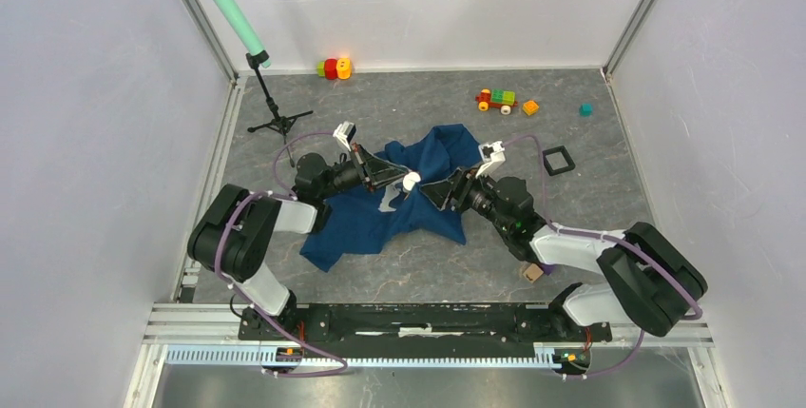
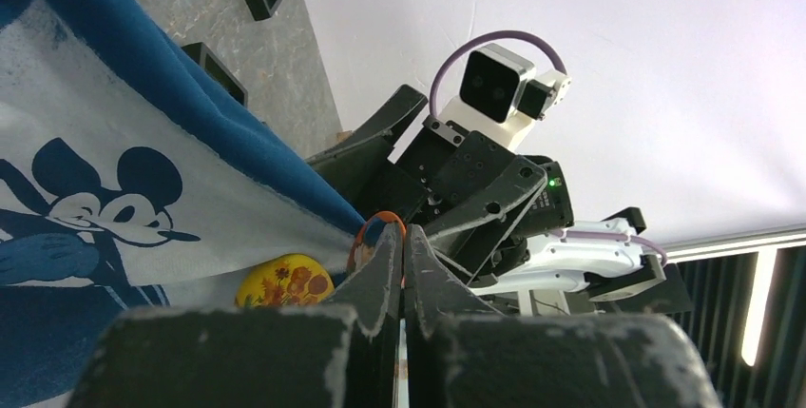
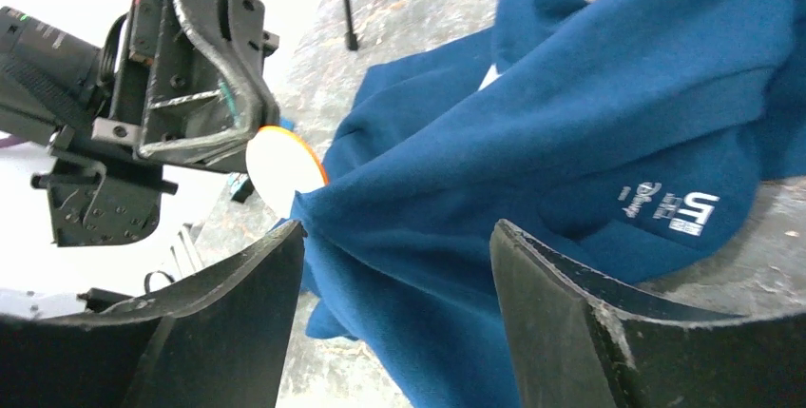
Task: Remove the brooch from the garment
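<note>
The garment (image 1: 366, 227), a dark blue T-shirt, lies crumpled mid-table; its mouse print (image 2: 90, 204) shows in the left wrist view. My left gripper (image 1: 403, 179) (image 2: 404, 237) is shut on a round orange-rimmed brooch (image 2: 378, 227) (image 3: 282, 168) (image 1: 411, 181), whose white back faces the right wrist camera. The cloth (image 3: 570, 123) is drawn up to the brooch's edge. A yellow sunflower badge (image 2: 285, 281) sits on the print just beside it. My right gripper (image 1: 437, 189) (image 3: 394, 227) is open, close to the brooch, with blue fabric lying beyond its spread fingers.
A mint-green tube (image 1: 226, 4) on a black tripod (image 1: 276, 123) stands at the back left. Toys lie along the back: a red-yellow piece (image 1: 334, 68), a train (image 1: 496, 99), an orange block (image 1: 530, 107), a teal cube (image 1: 586, 109). There is also a black square frame (image 1: 558, 160) and a wooden block (image 1: 531, 273).
</note>
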Available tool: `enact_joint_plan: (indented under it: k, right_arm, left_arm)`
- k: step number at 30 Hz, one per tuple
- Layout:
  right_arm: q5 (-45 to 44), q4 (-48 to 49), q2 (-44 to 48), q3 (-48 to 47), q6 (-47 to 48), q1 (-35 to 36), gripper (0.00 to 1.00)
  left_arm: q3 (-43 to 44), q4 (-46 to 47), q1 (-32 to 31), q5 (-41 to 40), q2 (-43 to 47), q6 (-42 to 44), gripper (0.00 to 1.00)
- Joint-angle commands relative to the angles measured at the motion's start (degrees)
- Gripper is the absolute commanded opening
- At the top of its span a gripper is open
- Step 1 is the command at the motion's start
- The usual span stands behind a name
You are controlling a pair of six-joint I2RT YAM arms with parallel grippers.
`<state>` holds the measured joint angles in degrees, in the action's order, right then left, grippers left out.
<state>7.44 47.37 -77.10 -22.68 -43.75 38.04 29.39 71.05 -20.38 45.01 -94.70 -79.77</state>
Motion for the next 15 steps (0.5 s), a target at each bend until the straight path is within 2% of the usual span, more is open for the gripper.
enact_joint_plan:
  k: [1,6,11,15]
  right_arm:
    - [7.5,5.7,-2.8,-2.2,-0.1,-0.2,0.75]
    - [15.3,15.6,-6.6,-1.6,-2.0,-0.1,0.68]
    - [16.0,19.2,-8.6,-1.7,-3.4,-0.1,0.63]
    - [16.6,20.1,-9.6,-2.8,-4.4,0.0,0.45]
  left_arm:
    - [0.6,-3.8,-0.4,1.1,3.4,5.5,0.02]
    - [0.8,-5.9,-0.6,2.0,4.9,6.9,0.02]
    - [1.0,-4.6,-1.1,2.4,4.7,5.8,0.02]
    - [0.6,-4.6,-1.5,2.4,4.6,6.0,0.02]
